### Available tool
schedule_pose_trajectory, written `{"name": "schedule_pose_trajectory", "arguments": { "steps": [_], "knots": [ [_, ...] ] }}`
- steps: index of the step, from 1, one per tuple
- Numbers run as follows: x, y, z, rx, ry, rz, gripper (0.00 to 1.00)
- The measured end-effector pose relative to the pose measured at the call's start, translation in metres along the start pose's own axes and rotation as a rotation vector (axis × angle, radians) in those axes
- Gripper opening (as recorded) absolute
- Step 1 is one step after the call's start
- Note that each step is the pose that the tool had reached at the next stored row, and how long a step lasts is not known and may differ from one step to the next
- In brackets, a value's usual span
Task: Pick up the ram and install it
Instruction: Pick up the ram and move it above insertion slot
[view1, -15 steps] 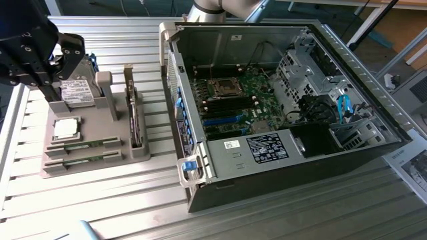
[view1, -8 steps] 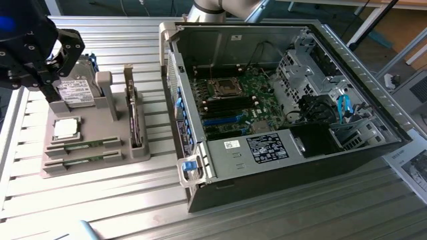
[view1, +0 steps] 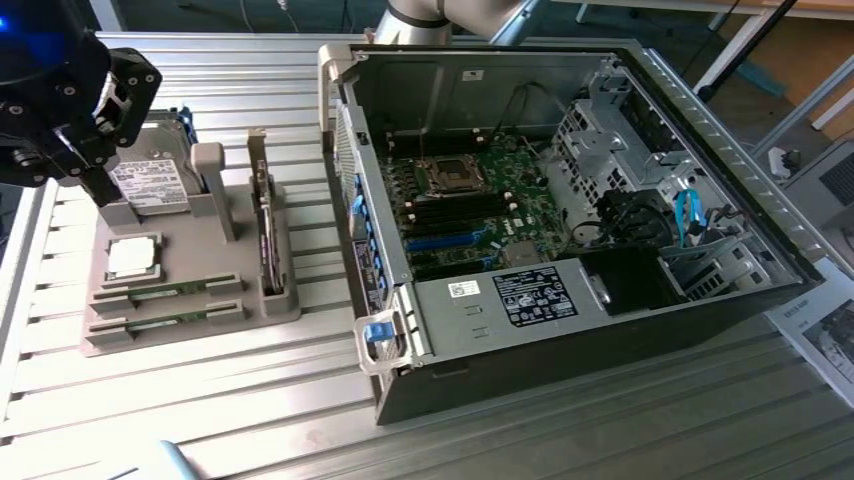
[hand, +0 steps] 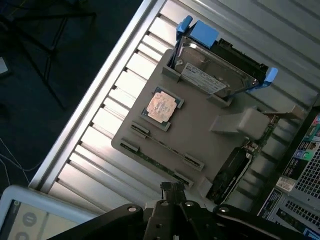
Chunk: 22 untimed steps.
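Over at the exterior view's left, the black gripper (view1: 96, 178) hangs high above the near end of the grey holder (view1: 180, 340), away from the hard drive (view1: 158, 185) that stands on edge at the far end. From the wrist view the gripper (hand: 172, 188) looks down at the holder (hand: 200, 125), and its fingers seem to be drawn together with nothing between them.

The ram stick (view1: 167, 291) lies on edge in its slot on the holder, a thin green strip just beside the square processor (view1: 134, 257). A second ram stick (view1: 167, 320) sits parallel to it in the next slot, on the side away from the processor. Neither is touched by the gripper, which is high above them at the near end. The wrist view shows the same layout: ram stick (hand: 167, 146) next to the processor (hand: 161, 106), second ram stick (hand: 152, 162) beyond it towards the gripper, and the hard drive (hand: 210, 75) with its blue brackets at the far end. A dark card (view1: 271, 235) stands upright in a bracket along the holder's side nearest the computer; it shows at the holder's edge (hand: 230, 170) from the wrist too.

Everything rests on a ribbed metal table (view1: 267, 410). To the exterior view's right sits the open computer case (view1: 694, 110), with the green motherboard (view1: 467, 210) exposed inside
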<state>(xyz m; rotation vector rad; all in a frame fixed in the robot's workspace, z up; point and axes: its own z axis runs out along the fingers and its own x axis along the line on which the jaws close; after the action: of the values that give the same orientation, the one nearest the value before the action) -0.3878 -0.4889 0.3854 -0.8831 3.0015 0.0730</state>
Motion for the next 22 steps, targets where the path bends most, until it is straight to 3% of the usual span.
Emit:
{"name": "schedule_pose_trajectory", "arguments": {
  "steps": [8,12,22],
  "knots": [
    [0.0000,0.0000,0.0006,-0.0043,0.0074,-0.176,0.11],
    [0.0000,0.0000,0.0010,-0.0076,0.0131,-0.315,0.11],
    [0.0000,-0.0001,0.0018,-0.0138,0.0235,-0.565,0.11]
  ]
}}
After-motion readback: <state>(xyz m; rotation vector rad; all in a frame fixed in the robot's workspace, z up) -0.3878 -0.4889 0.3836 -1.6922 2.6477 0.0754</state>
